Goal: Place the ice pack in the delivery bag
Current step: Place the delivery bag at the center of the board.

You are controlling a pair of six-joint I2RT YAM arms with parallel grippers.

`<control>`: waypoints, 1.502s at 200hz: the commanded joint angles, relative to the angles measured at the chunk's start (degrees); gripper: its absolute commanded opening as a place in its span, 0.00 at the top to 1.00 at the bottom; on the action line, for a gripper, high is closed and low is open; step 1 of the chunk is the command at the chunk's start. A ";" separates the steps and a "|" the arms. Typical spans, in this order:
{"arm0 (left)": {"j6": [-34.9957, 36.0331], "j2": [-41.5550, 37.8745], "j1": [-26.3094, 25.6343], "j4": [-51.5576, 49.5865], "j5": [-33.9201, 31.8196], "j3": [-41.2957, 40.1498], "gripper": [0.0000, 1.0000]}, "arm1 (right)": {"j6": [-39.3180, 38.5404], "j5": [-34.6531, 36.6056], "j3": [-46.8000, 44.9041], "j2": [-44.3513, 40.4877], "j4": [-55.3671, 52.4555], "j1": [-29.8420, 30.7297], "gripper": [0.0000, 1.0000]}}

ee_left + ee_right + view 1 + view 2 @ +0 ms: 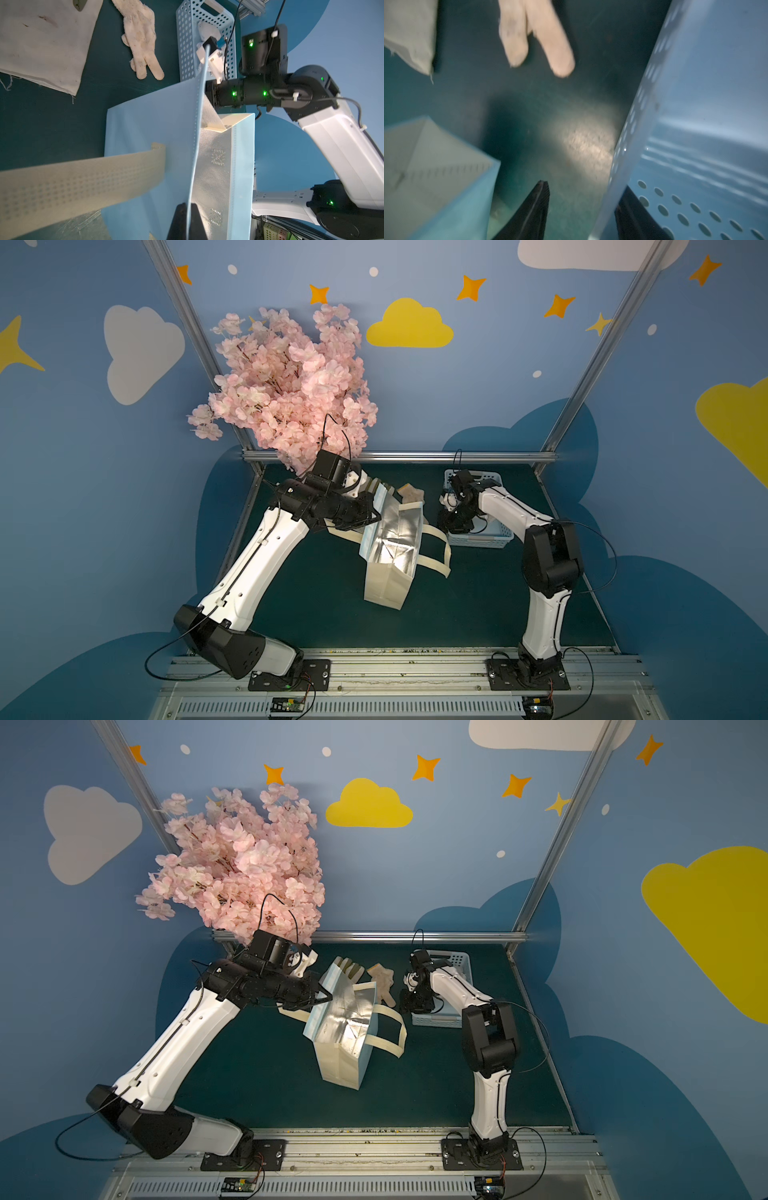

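Can't spot the ice pack. The bag (384, 589) sits mid-table, rim pinched by my left gripper (188, 207). My right gripper (584, 187) hangs spread astride the basket (643, 93) wall at the bag's 2 o'clock. I reckon closing there grabs plastic, not the pack.

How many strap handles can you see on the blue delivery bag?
2. One handle loops over the mat on the delivery bag's side nearest the basket; the other hangs off the opposite side, partly hidden below the left gripper.
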 commanded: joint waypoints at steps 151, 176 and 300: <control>-7.70 1.11 -1.28 9.74 10.84 -4.32 0.97 | -8.34 21.47 15.05 4.91 -14.35 -6.68 0.09; -8.62 0.98 -1.35 11.77 10.91 -7.56 0.97 | -8.57 20.57 18.84 9.55 -13.28 -7.49 0.07; -8.48 1.11 -1.35 14.23 10.35 -10.08 0.97 | -9.25 20.03 26.35 23.05 -13.07 -7.15 0.18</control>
